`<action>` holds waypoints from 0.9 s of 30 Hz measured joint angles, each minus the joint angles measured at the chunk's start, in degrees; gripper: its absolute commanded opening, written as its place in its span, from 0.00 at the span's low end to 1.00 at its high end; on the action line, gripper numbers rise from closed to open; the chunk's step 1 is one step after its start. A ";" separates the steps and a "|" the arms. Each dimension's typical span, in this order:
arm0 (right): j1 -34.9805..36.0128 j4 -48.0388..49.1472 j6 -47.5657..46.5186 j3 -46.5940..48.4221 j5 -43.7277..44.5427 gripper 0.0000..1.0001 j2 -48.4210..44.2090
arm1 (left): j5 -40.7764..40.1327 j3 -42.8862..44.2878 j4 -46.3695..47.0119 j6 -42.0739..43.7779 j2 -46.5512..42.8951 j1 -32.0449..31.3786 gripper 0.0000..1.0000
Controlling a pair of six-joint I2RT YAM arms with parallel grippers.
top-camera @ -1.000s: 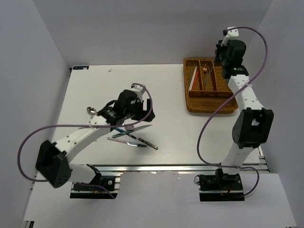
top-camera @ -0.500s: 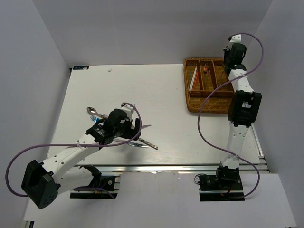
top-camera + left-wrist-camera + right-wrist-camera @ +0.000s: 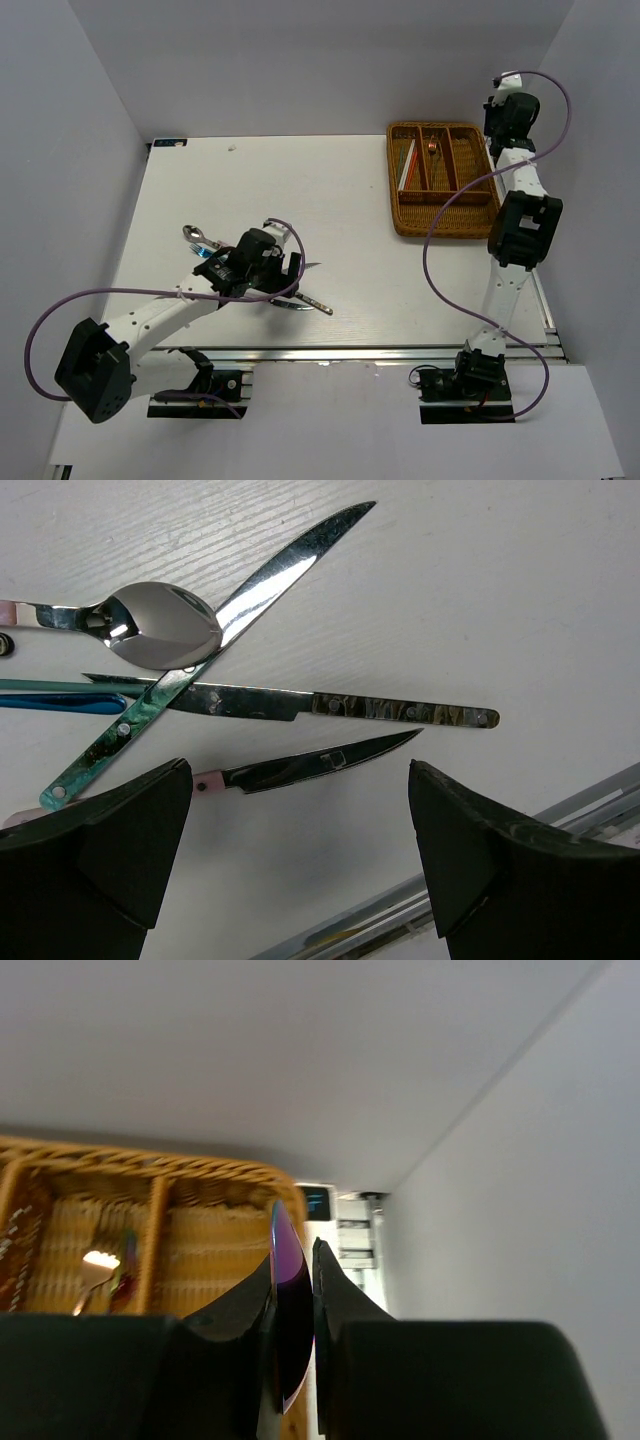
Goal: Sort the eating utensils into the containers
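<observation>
our left claw (image 3: 298, 815) is wide apart and holds nothing. it hangs just above a little pile on the table (image 3: 340, 200). a spoon (image 3: 165, 628) sits on a long knife with a green handle (image 3: 250, 580). that long knife lies across a dark knife (image 3: 330, 702). a small knife with a pink handle (image 3: 320, 763) lies just beside them, right between our fingers.

our right claw (image 3: 293, 1253) is clamped on a thin shiny purple piece (image 3: 288, 1340). we see only its edge, so we cannot tell if it is a spoon or a knife. it hangs by the far right corner of the wicker tray (image 3: 445, 232). a fork (image 3: 95, 1265) is in one slot of the tray.

here is what we think could go wrong. the pieces in the pile touch and cross, so when we close we may grab two, or bump the others and spin them away. they lie flat and thin, so our fingers may slide over them and catch none. the small knife is near the front edge of the table, and a push could send it off.

on the right, the purple piece looks close to the rim. if we let go here, it may hit the rim and fall outside, or land in the wrong slot.
</observation>
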 measured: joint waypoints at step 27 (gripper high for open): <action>10.01 -7.08 16.68 -2.03 6.43 0.89 -6.93 | -34.21 7.39 -11.26 -17.66 0.33 6.05 0.97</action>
